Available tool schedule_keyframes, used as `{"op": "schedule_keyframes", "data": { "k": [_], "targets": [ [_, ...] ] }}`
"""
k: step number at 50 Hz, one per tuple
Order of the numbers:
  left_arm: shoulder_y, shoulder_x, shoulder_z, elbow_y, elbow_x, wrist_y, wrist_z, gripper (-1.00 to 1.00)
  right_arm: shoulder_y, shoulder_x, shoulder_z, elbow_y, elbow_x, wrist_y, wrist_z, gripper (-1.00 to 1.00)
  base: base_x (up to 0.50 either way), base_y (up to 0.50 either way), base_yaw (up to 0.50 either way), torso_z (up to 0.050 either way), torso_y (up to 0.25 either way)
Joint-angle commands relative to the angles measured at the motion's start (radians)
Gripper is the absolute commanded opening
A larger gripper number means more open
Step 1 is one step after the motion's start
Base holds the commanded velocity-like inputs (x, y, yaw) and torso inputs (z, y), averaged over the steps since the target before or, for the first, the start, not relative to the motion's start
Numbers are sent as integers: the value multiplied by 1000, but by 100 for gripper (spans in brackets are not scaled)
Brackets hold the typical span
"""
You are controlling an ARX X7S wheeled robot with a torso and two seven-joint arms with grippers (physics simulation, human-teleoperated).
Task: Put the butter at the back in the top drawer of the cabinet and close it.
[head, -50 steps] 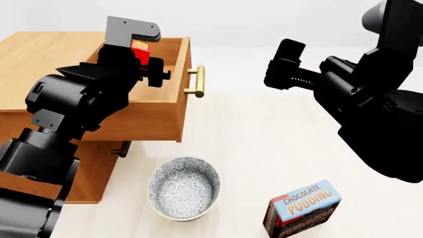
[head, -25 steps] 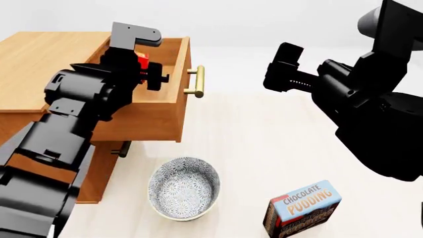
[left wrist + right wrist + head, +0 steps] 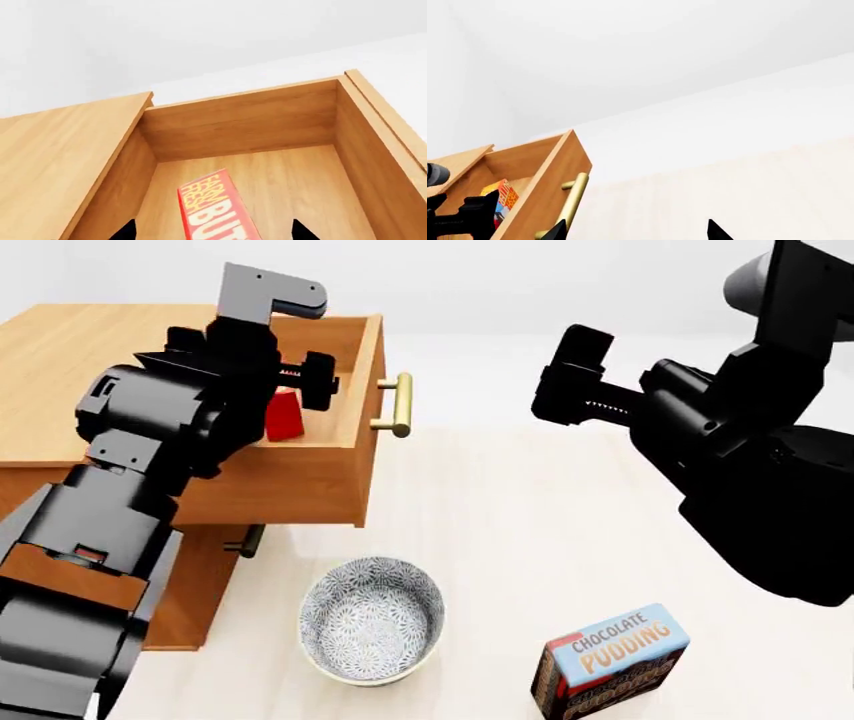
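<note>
One butter (image 3: pixel 212 212) carton stands tilted inside the top drawer (image 3: pixel 247 125).

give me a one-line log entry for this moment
butter: in open top drawer | left gripper: open, above it | right gripper: open, empty | drawer: not closed

red butter (image 3: pixel 283 417) (white lettering), light-brown wooden drawer (image 3: pixel 320 475).

Butter (image 3: pixel 212 212) inside open top drawer (image 3: pixel 247 125)
</note>
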Motion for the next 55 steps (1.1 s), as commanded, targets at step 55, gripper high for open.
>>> {"op": "schedule_keyframes", "data": {
  "k": [55],
  "targets": [
    [258, -92, -179, 1188, -472, -330, -327, 100, -8, 65, 11, 22, -81, -19, -22, 100, 0, 0, 0, 0, 0]
  ]
}}
